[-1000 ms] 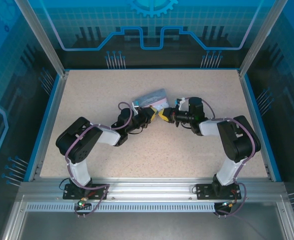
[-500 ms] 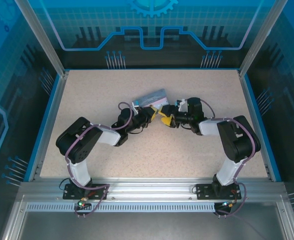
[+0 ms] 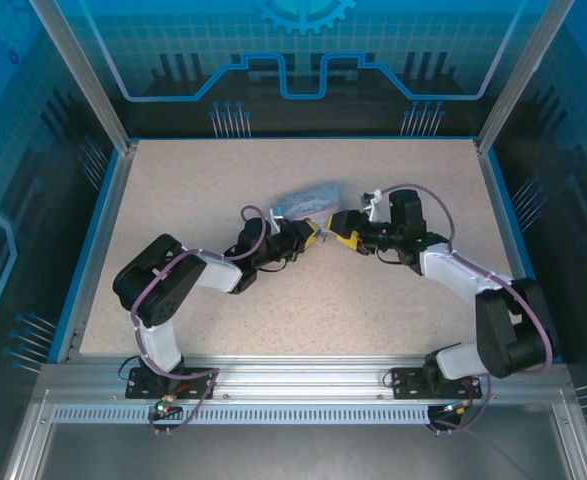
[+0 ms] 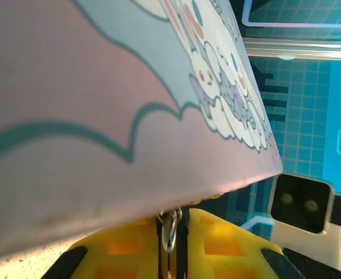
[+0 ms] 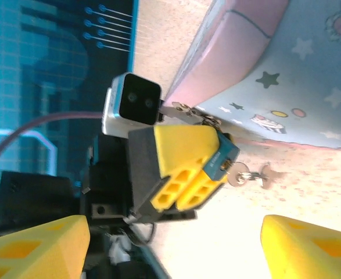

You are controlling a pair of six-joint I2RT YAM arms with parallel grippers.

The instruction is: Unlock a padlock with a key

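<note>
Left gripper [image 3: 310, 235] clamped on tiny dark bluish metal padlock [image 5: 227, 156], small silver key [image 5: 237, 175] at its end, pastel blue-pink cartoon tin box [image 5: 286, 87] just beside, right gripper [image 5: 176, 232] fingers wide apart.

The left tool [image 3: 312, 233] and right tool [image 3: 344, 237] crowded the tin's [image 3: 308, 197] near side. Beyond and beside the tin, the table [image 3: 193, 190] lay open.

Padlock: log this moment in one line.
left gripper: shut on padlock | key: hanging at padlock | right gripper: open, off the key | tin box: beside left gripper
</note>
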